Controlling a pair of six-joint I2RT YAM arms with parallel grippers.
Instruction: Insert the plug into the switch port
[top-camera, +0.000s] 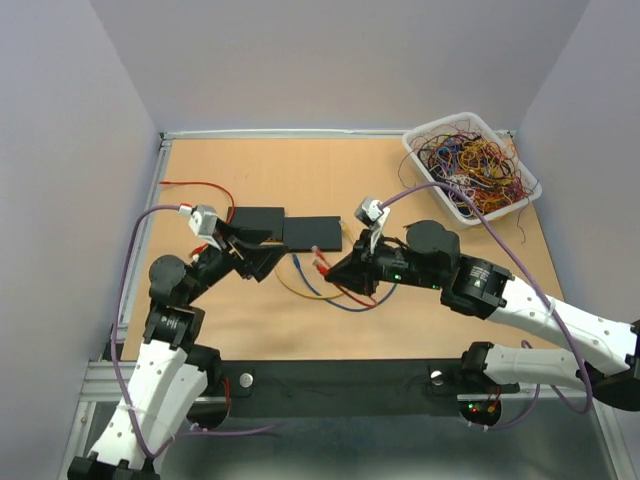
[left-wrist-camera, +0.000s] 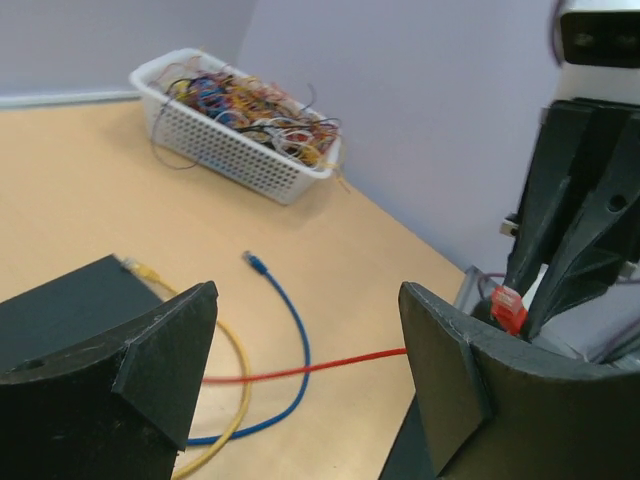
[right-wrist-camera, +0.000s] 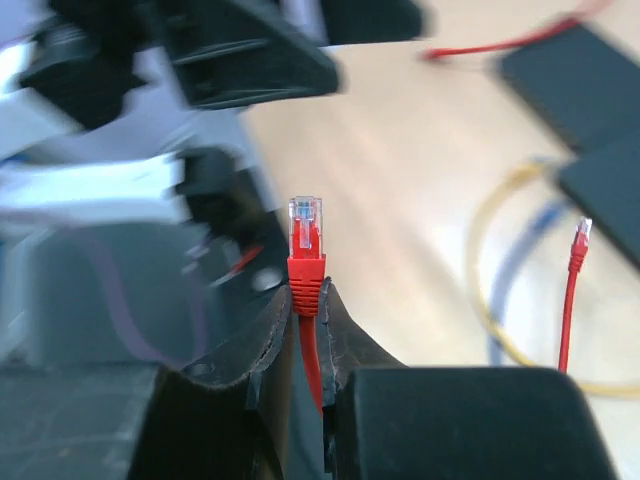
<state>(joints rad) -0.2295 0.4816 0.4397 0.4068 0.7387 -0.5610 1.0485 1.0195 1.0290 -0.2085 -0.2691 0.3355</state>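
My right gripper (right-wrist-camera: 306, 300) is shut on a red plug (right-wrist-camera: 306, 250), which stands upright between the fingers with its clear tip out. The plug also shows in the left wrist view (left-wrist-camera: 508, 308). In the top view the right gripper (top-camera: 338, 272) hovers over the table's middle. Two flat black boxes (top-camera: 258, 220) (top-camera: 312, 232) lie side by side; I cannot tell which has the port. My left gripper (top-camera: 248, 258) is open and empty just in front of the left box. Its jaws (left-wrist-camera: 310, 360) stand wide apart, with a black box (left-wrist-camera: 60, 300) at their left.
A white basket (top-camera: 470, 165) of tangled wires stands at the back right. A blue cable (top-camera: 320, 290), a yellow cable (top-camera: 290, 288) and a second red plug (right-wrist-camera: 578, 240) lie loose in front of the boxes. A red cable (top-camera: 195, 185) runs at the back left.
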